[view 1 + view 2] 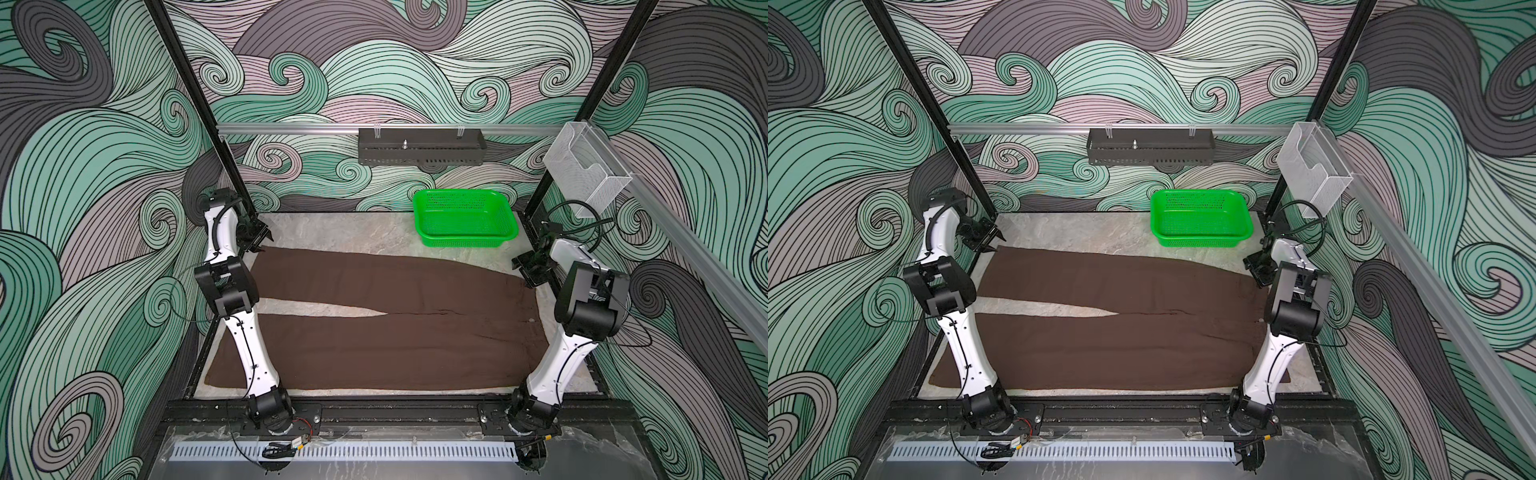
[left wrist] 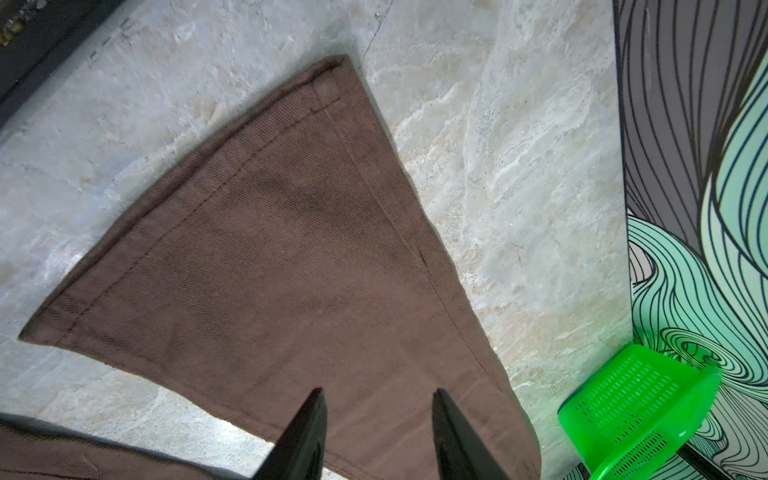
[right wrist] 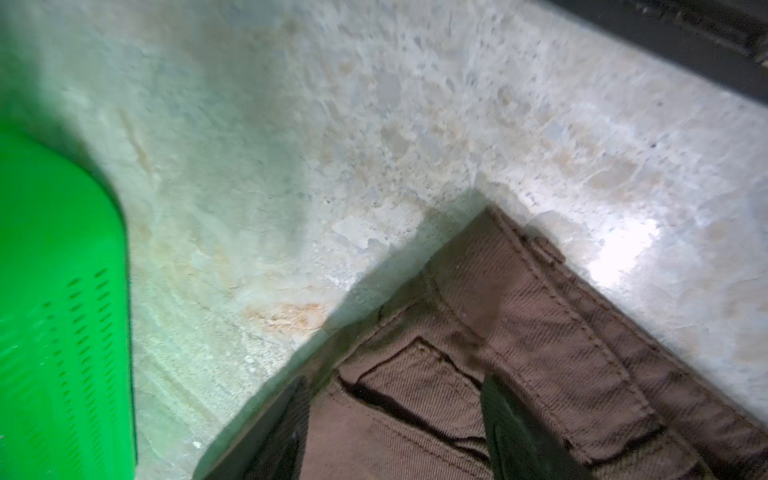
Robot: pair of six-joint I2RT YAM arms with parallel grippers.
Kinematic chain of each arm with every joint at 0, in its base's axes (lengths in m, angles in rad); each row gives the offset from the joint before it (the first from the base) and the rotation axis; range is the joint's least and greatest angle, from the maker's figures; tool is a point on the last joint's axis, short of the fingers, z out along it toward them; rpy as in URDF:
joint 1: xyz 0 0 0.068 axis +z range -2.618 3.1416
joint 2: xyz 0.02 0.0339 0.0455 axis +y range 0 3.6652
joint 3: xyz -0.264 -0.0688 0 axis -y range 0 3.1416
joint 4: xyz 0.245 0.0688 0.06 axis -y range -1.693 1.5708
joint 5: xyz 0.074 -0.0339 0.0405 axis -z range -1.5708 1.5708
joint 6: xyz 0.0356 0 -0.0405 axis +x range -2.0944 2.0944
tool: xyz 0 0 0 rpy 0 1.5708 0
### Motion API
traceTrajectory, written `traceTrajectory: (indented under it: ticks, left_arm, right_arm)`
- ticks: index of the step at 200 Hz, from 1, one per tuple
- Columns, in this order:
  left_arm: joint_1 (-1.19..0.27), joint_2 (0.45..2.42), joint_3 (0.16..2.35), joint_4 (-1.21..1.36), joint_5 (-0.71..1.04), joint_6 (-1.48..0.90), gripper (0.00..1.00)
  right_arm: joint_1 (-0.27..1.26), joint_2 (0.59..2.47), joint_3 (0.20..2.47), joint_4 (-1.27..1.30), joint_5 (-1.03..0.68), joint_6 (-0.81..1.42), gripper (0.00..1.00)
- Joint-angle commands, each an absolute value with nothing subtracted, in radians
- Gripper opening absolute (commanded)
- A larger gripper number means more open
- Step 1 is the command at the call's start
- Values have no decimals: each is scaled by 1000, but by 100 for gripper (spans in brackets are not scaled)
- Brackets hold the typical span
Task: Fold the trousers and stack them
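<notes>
Trousers (image 1: pixel 436 332) flat, long axis runs L–R (waist R, hems L).

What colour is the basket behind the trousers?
The basket is bright green, clearest in a top view.

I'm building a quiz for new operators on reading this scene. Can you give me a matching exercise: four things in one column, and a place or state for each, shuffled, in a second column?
Column one:
1. trousers
2. green basket
3. left gripper
4. right gripper

Column two:
A. jaws apart over the waistband corner
B. spread flat, legs parted
C. empty, at the far right of the table
D. jaws apart over the far leg's hem

Pairs: 1-B, 2-C, 3-D, 4-A.
</notes>
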State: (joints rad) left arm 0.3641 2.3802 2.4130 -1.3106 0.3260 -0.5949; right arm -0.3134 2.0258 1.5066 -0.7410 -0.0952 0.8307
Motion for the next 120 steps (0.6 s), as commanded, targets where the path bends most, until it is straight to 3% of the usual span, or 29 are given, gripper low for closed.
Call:
traceTrajectory:
  ticks: [1,71,120]
  left_arm:
    - [361,2417,2486,-1333,318,-607,46]
    - [364,2419,2533,-1265,288,-628,46]
    - [367,2443,2576,-1270,301,-642,47]
  right_arm:
    - [-316,2076,1549,-757,-96,847,65]
    - [-321,2226,1732,-678,-30,879,61]
    - [-321,2209,1836,-780,19,896,68]
